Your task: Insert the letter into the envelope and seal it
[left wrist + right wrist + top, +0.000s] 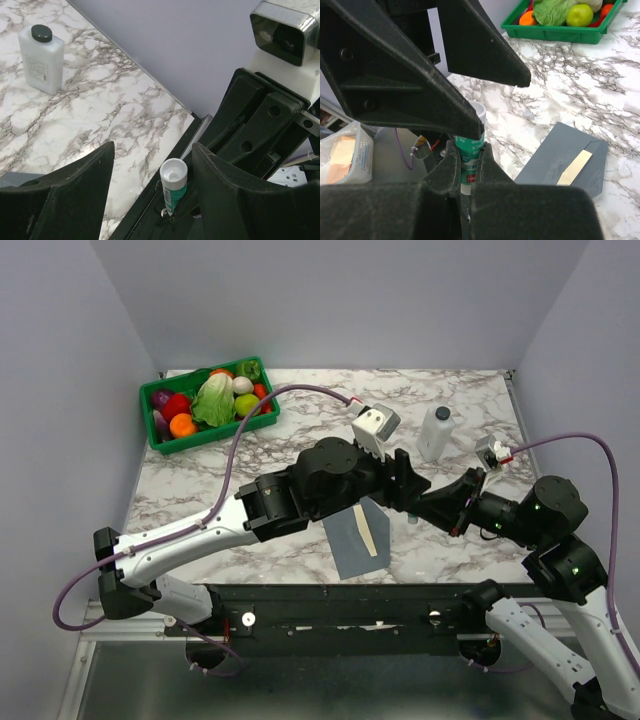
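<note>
Envelope (pixel 352 545) flat on table (pixel 200 480); right tool (pixel 469 156) grips glue stick (pixel 174 187).

Overhead; opposing wrist close-ups, common tube (pixel 173 189)

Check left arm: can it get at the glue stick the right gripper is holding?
Likely yes. The left gripper is open, and its fingers appear to flank the glue stick with nothing between. The right gripper clamps it lower down, leaving the top free.

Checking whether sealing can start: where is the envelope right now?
In the top view, the envelope lies flat on the marble table at centre front, partly under the left arm.
</note>
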Action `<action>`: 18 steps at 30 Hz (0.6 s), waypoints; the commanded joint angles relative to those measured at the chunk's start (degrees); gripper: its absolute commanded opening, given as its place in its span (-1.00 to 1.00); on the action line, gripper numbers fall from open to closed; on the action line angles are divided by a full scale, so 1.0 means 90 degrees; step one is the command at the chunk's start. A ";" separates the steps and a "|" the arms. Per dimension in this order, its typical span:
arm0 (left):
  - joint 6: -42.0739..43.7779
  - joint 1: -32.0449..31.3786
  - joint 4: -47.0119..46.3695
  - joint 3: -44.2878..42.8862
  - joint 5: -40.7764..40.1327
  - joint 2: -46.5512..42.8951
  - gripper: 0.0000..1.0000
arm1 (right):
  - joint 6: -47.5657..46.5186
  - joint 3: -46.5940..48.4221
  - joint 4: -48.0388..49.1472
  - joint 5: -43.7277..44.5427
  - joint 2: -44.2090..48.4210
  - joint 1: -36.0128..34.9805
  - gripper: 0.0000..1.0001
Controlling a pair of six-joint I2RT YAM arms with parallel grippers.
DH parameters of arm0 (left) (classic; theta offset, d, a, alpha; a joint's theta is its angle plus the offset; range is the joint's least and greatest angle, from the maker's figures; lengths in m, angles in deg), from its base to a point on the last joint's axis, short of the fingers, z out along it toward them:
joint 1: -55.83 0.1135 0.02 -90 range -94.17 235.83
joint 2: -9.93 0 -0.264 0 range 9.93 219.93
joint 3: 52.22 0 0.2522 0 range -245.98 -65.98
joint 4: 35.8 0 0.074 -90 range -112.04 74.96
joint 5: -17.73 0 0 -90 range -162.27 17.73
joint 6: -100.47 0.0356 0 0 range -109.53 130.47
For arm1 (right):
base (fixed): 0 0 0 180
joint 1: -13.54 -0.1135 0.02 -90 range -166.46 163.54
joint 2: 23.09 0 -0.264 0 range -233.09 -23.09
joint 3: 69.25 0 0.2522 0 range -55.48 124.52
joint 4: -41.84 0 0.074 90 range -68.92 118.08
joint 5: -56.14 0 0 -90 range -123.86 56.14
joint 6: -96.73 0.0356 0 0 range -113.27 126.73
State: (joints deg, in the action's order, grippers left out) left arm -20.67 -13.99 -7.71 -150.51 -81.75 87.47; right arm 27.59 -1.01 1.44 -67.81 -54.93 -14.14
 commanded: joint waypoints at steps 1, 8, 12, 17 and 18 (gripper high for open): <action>-0.0173 -0.0025 -0.0273 0.0125 0.0349 0.0037 0.44 | -0.0072 0.0128 0.0049 0.0111 0.0061 0.0019 -0.99; -0.0222 -0.0016 -0.0381 0.0232 0.0467 0.0018 0.01 | -0.0053 0.0148 0.0059 0.0120 0.0051 0.0019 -0.99; -0.0222 -0.0025 -0.0439 0.0271 0.0438 -0.0031 -0.74 | -0.0062 0.0138 0.0059 0.0121 0.0051 0.0009 -0.99; 0.0021 -0.0025 -0.0712 0.0495 0.0885 -0.0168 -1.00 | -0.0121 0.0177 0.0059 0.0052 0.0051 0.0019 -0.99; 0.0070 -0.0025 -0.1051 0.0583 0.1051 -0.0226 -1.00 | -0.0150 0.0197 0.0039 0.0033 0.0061 0.0019 -0.99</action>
State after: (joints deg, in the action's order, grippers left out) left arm -22.65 -14.27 -12.52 -148.09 -77.24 87.47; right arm 27.40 -1.01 1.38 -67.13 -55.01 -14.14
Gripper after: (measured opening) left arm 0.196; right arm 0.074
